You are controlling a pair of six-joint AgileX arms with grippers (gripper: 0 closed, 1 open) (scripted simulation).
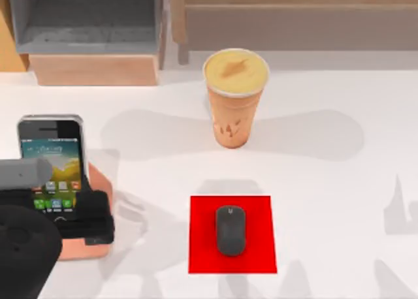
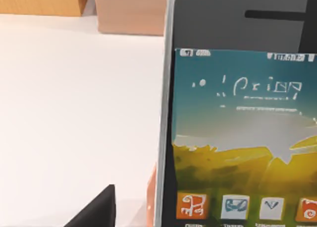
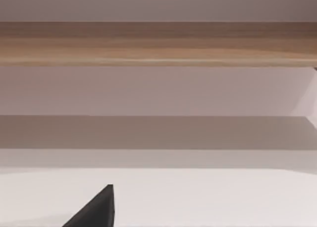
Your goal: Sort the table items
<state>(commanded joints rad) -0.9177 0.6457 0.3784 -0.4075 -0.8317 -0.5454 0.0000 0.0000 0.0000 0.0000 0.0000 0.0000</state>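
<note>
Jaws of the left gripper point(image 1: 81, 217) sit at the lower end of the phone point(image 1: 52, 158), at the table's point(image 1: 326, 181) left side, but the dark body hides the fingertips in the top view, so I cannot tell whether they are closed on the phone or merely beside it. In the left wrist view the phone point(image 2: 237, 138) stands very close ahead, screen facing the camera, one dark finger point(image 2: 96, 209) edging in at the side; that finger alone does not settle the opening either.

What matters here is the phone's long axis: it runs away from the gripper toward the shelves point(image 1: 85, 31), leaning in the stand point(image 1: 98, 201), with its bottom edge nearest the jaws. Any lift or release, I judge, has to follow that axis so the phone clears or seats in the stand without tipping.

Elsewhere, the mouse point(image 1: 230, 230) lies on the red mat point(image 1: 202, 247) near the table's middle, long axis also pointing toward the shelves, well apart from the phone. Behind it, nearer the shelves, stands the cup point(image 1: 234, 110), upright. Both look farther from the left arm than the phone.

Facing a shelf point(image 3: 158, 43) over bare table point(image 3: 208, 197), the right wrist view has one dark finger point(image 3: 96, 209) at its edge; its opening cannot be judged.
</note>
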